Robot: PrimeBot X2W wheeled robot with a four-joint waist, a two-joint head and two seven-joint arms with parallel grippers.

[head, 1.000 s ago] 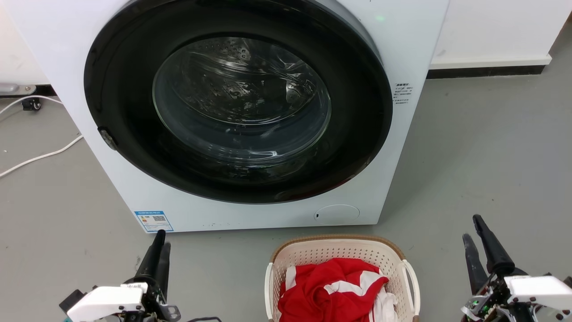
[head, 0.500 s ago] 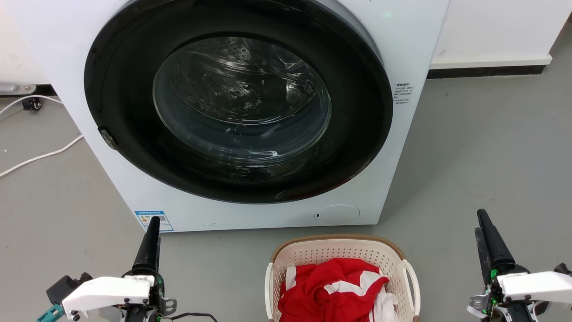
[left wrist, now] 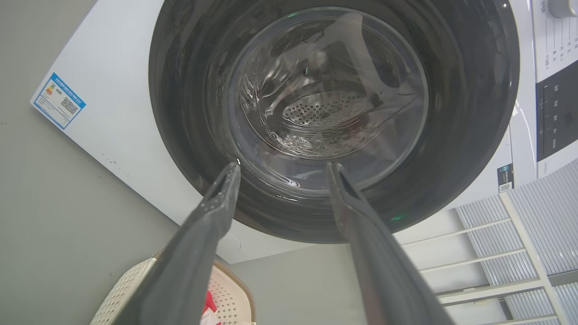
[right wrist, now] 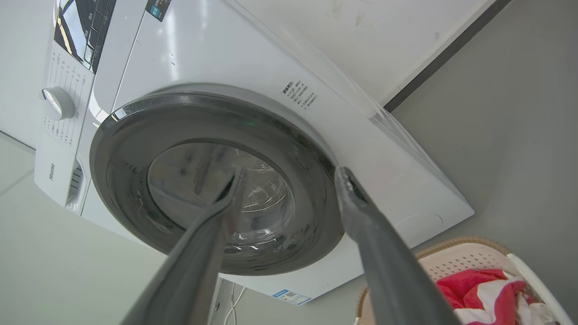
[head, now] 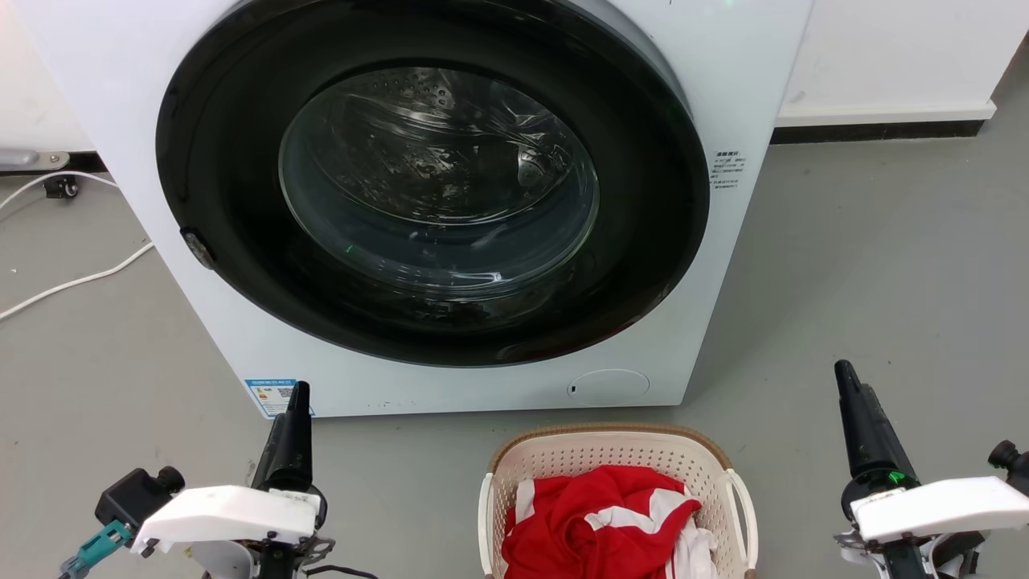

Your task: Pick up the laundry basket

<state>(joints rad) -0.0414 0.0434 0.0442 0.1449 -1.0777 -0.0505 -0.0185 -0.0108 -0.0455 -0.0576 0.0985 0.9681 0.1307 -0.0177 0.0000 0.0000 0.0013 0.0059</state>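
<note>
laundry basket (head: 608,452) | cream perforated plastic, brown woven-ish rim, white loop handles | sitting upright on the floor (head: 844,265) | carrying red-and-white clothes (head: 587,515)

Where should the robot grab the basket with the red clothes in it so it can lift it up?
By its two white loop handles. The left hand takes the left handle from the left, the right hand takes the right handle from the right. The loops stand out from the sides of the laundry basket, and lifting both should keep it level.
</note>
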